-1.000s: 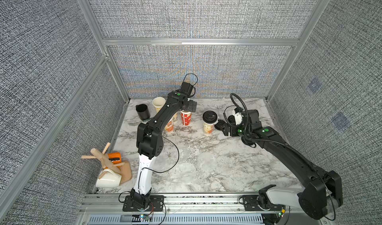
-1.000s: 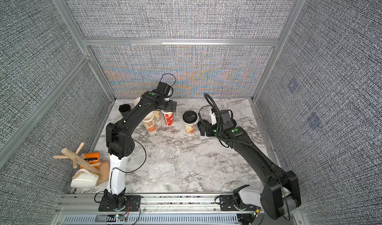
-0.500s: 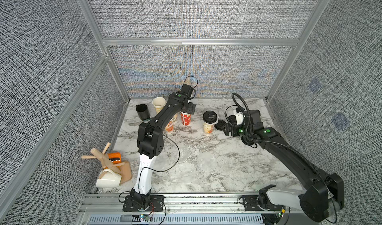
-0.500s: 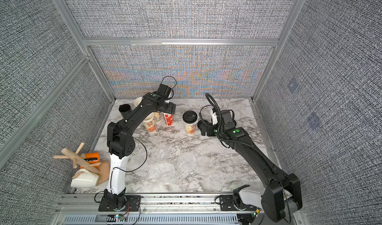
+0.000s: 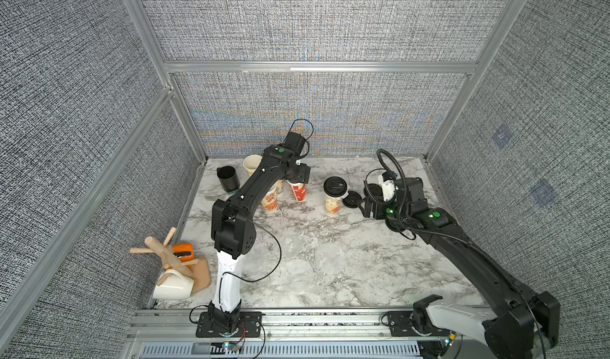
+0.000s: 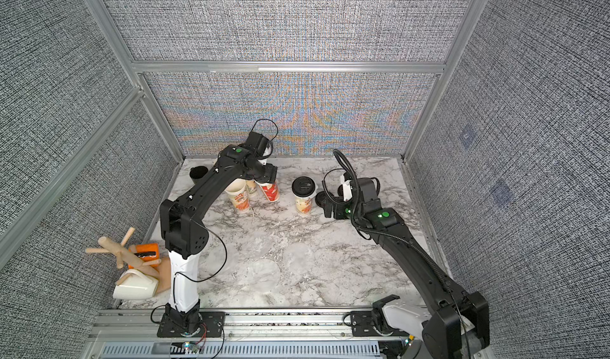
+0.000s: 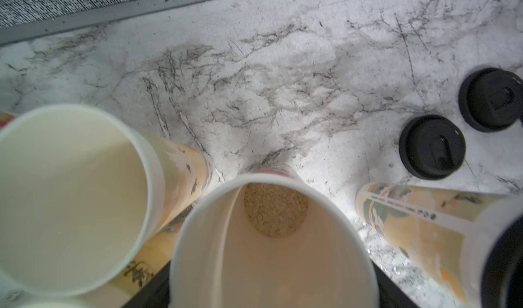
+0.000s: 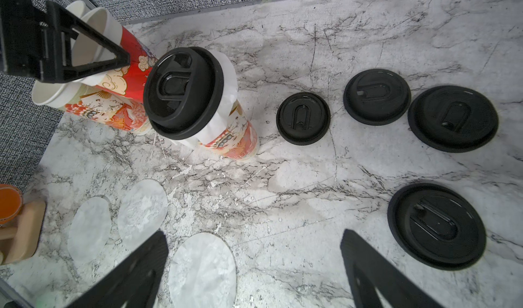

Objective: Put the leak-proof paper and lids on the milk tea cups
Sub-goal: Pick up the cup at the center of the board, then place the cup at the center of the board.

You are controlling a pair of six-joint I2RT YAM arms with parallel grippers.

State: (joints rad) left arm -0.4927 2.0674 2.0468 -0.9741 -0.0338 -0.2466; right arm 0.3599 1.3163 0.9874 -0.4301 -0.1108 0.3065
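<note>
The left gripper [image 5: 295,180] hangs over the red cup [image 5: 299,194]. This cup stands in a tight group of open cups [image 5: 270,202] at the back of the marble [image 5: 379,274], toward the left. In the left wrist view its fingers [image 7: 150,293] flank that cup's mouth, 1 on each side and close against the wall. Whether they press on it I cannot tell. The red cup is upright and uncovered, with a grainy tan layer [image 7: 276,210] at its bottom.

The right gripper [image 8: 254,235] is spread wide with nothing between its jaws. It hovers over bare marble just beside the lidded cup [image 5: 333,202], which stands apart from the group, to its right.

1 sheet of paper [image 8: 227,74] is trapped under the lid [image 8: 182,91] of the lidded cup, its white edge sticking out past the rim. 3 more sheets [image 8: 143,213] lie flat on the marble in the right wrist view, close together and apart from the cups. They are pale and hard to make out against the stone.

4 loose lids [image 8: 376,95] lie on the marble on the far side of the lidded cup from the group. The nearest [image 8: 302,118] is just beside its base.

A black mug [image 5: 227,179] stands left of the cups, near the wall. A wooden mug tree [image 5: 165,258] lies tipped at the front left corner, with a white mug [image 5: 171,288] against it.
</note>
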